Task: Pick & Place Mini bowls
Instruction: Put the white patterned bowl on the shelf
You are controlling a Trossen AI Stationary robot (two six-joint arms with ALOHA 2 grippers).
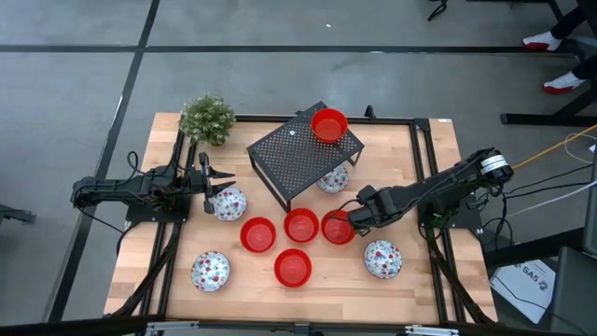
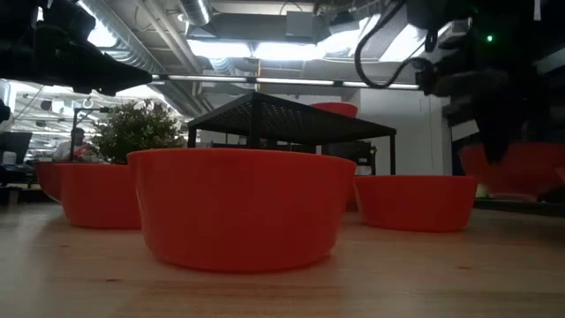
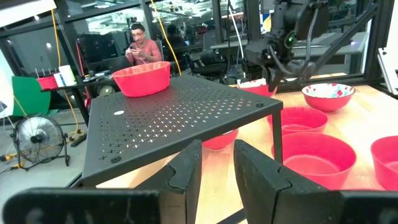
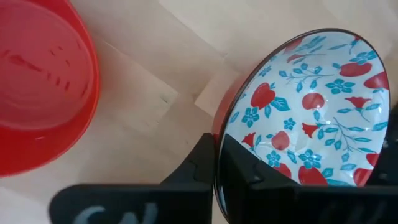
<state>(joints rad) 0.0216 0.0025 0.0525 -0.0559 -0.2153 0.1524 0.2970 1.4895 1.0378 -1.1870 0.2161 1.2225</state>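
My right gripper (image 1: 353, 219) (image 4: 217, 149) is shut on the rim of a mini bowl (image 4: 305, 112) with a red-and-blue flower print inside. From above this tilted bowl (image 1: 336, 228) is hidden under my right arm, right of three plain red bowls (image 1: 300, 225) (image 1: 258, 234). Another red bowl (image 1: 293, 267) lies in front of them. One red bowl (image 1: 328, 124) sits on the black rack (image 1: 297, 159). Printed bowls lie under the rack (image 1: 333, 179), at front right (image 1: 382, 259) and front left (image 1: 211, 271). My left gripper (image 1: 213, 179) (image 3: 217, 168) is open and empty beside a printed bowl (image 1: 229, 203).
A small green plant (image 1: 207, 119) stands at the table's back left corner. The rack's legs (image 3: 277, 134) stand among the bowls. A person (image 3: 142, 46) sits in the room beyond the table. Cables trail off the right edge.
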